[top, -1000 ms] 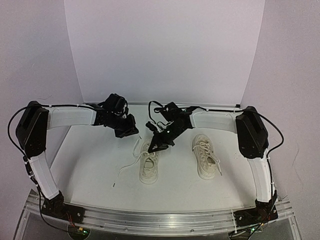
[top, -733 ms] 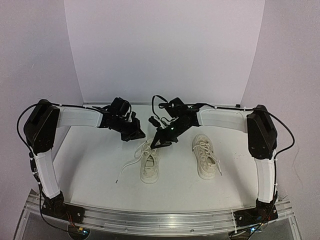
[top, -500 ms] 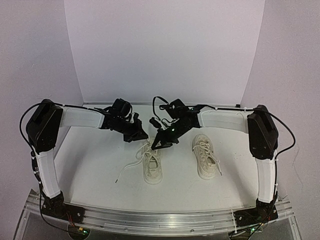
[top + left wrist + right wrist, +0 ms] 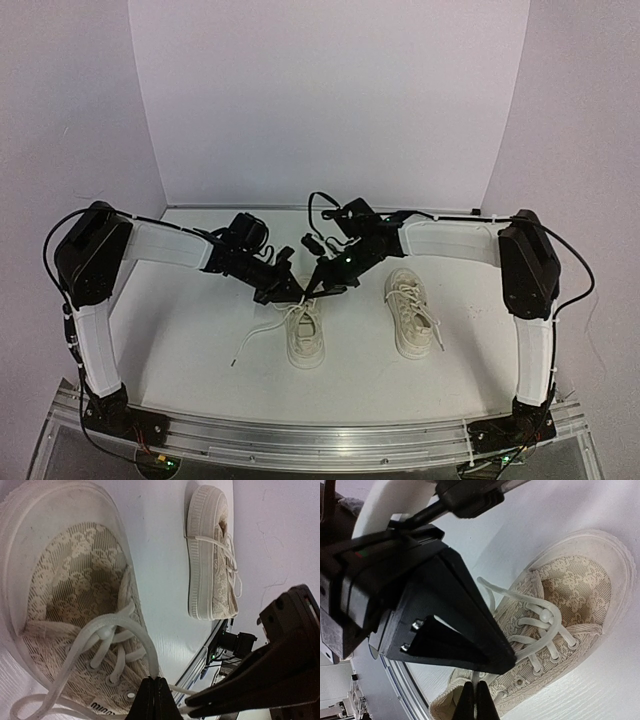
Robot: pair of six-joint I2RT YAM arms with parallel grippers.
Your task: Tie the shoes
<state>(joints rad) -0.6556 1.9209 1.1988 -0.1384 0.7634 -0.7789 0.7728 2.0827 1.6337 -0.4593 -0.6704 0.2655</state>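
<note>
Two cream-white shoes lie on the white table: the left shoe (image 4: 303, 337) with loose laces and the right shoe (image 4: 411, 312) with its laces lying on top. Both grippers meet just above the left shoe's far end. My left gripper (image 4: 295, 296) is shut on a white lace loop (image 4: 131, 628) that arches over the left shoe (image 4: 65, 605). My right gripper (image 4: 320, 289) is shut on another lace strand of the same shoe (image 4: 570, 605), right under the left gripper's black body (image 4: 435, 620). The laces cross over the eyelets (image 4: 547, 625). One lace end (image 4: 252, 338) trails left on the table.
White walls close in the back and the sides. A metal rail (image 4: 320, 435) with both arm bases runs along the near edge. In the left wrist view the right shoe (image 4: 212, 555) lies apart from the left one, with the right gripper's black body (image 4: 280, 665) close by.
My left gripper has swung right and nearer, down to the left shoe, meeting the right gripper. The right gripper has shifted slightly. The left shoe has slid a little.
</note>
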